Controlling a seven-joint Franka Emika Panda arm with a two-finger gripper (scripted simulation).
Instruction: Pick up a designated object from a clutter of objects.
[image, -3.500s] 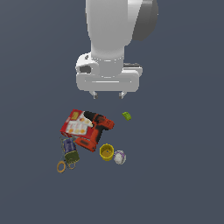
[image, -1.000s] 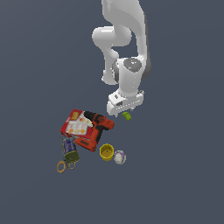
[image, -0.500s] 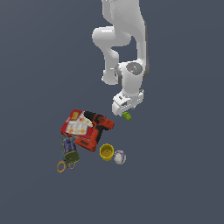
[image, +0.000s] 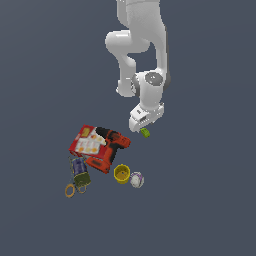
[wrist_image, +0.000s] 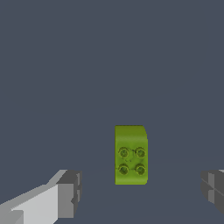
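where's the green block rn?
The lime-green block lies apart from the clutter, to the exterior view's right of the power drill, directly under the gripper. In the wrist view it sits between the open fingers.

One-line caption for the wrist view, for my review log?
Open claw straddles the lime-green studded block, fingers clear of it on either side.

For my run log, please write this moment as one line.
phase: approach | gripper: open, fingers either side of lime-green block, not touching | clutter: untouched, apart
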